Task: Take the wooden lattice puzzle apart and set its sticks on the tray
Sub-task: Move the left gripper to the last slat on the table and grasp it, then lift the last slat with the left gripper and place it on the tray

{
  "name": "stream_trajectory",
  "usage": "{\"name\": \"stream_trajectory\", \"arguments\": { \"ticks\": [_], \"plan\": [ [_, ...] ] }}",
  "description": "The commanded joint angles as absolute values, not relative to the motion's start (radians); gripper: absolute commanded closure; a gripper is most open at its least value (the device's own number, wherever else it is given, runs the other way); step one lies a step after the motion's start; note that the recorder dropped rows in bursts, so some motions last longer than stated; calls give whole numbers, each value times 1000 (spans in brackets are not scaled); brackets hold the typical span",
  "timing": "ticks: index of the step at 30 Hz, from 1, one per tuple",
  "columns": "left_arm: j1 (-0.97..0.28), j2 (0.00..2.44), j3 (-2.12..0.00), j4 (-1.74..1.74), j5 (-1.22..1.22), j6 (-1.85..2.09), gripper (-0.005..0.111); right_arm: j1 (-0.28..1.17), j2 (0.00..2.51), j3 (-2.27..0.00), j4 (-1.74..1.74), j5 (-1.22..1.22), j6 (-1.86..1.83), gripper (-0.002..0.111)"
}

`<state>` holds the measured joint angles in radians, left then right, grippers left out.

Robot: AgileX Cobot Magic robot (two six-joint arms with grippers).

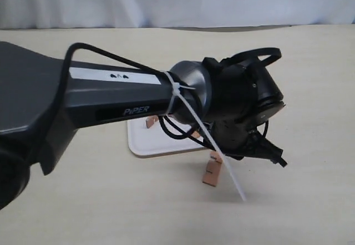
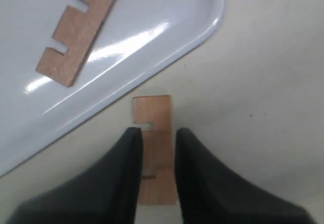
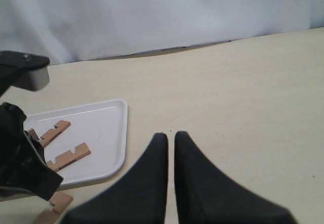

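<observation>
No assembled lattice puzzle shows, only loose sticks. My left gripper is opening above one reddish-brown notched stick. That stick is just off the corner of the white tray, on the table. In the exterior view the left arm's wrist hides most of the tray. Three sticks lie flat on the tray; the left wrist view shows one stick on it. My right gripper is shut on nothing, above bare table to the right of the tray.
The big dark left arm with its cable and white zip tie fills the exterior view's left and middle. A white cloth backdrop closes off the far edge of the beige table.
</observation>
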<state>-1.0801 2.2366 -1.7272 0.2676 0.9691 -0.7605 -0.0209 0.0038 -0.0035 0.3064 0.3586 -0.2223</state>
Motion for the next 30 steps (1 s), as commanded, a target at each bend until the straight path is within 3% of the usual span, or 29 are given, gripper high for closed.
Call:
{"name": "stream_trajectory", "arguments": {
  "ticks": [1,30],
  "plan": [
    [-1082,2266,-1728,276,987,-759,58,-25,12,0,305,346,-221,104],
    [-1053,2330,-1728,242,881,-761,56,-25,12,0,305,346,-221,104]
  ]
}}
